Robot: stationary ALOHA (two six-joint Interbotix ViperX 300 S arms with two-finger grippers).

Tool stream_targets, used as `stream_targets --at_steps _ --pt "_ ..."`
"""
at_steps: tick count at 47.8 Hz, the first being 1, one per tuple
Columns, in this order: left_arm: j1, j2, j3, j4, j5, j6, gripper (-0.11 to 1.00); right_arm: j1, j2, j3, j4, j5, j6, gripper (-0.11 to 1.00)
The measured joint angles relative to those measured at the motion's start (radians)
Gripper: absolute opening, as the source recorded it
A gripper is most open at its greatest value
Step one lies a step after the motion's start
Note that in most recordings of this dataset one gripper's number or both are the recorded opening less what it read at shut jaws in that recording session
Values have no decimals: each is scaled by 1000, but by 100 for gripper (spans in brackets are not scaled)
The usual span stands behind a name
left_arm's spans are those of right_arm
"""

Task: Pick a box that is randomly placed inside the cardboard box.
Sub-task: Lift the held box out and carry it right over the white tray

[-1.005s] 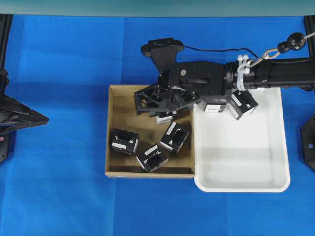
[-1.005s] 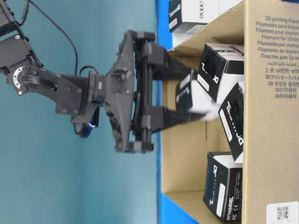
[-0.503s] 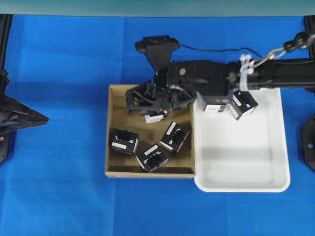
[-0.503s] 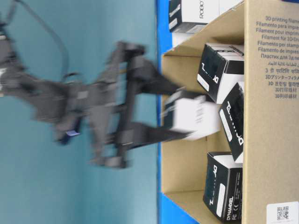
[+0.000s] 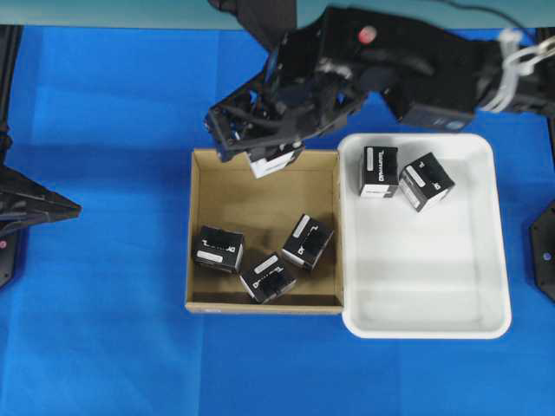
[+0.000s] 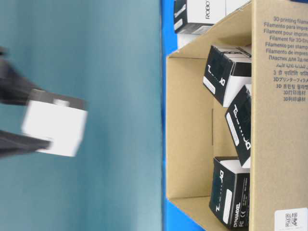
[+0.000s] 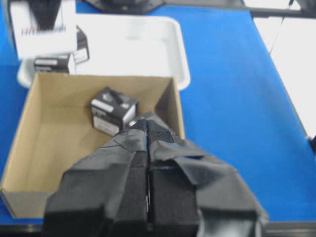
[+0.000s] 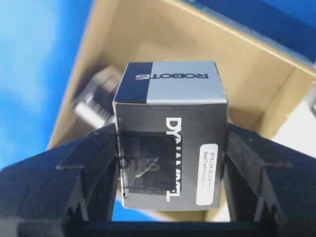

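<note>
From overhead, the right gripper pinches the box above the far rim of the cardboard box, with the white tray off at about four o'clock; the left arm sits well away at nine o'clock. From table level, the box hangs clear of the cardboard box. The right wrist view shows both fingers flat on its sides; the left gripper is pressed together, empty.

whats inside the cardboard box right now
Three black cartons lie on the floor of the cardboard box, toward its near side: one, another, a third. The right arm hides part of the far edge.
</note>
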Motion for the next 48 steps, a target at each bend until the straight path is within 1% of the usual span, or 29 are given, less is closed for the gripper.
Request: stream_targets --at_steps 5,14,17,24,28,30,36,39,43,48 --pt "0 -5 0 0 0 -23 -7 18 -12 -60 0 69 -57 58" --pt "0 -8 -8 0 0 -41 -7 57 -44 -130 -2 150 -126 58" --pt "0 -6 -15 2 0 -41 -7 72 -69 -135 -2 170 -150 58" --pt "0 -6 -21 2 0 -40 -7 115 -152 -120 -25 216 -164 58" --pt "0 -6 -25 2 0 -40 -7 130 -210 -80 -43 235 -176 58" --pt "0 -5 -29 2 0 -41 -7 137 -239 -44 -46 244 -187 58" --pt "0 -2 -41 0 -2 -41 -7 143 -319 86 -49 250 -233 58" --pt "0 -3 -46 2 0 -41 -7 146 -350 155 -49 245 -244 58" --pt "0 -2 -49 0 0 -43 -7 150 -393 256 -49 216 -250 58" --pt "0 -2 -49 0 0 -43 -7 150 -443 397 -49 138 -253 58"
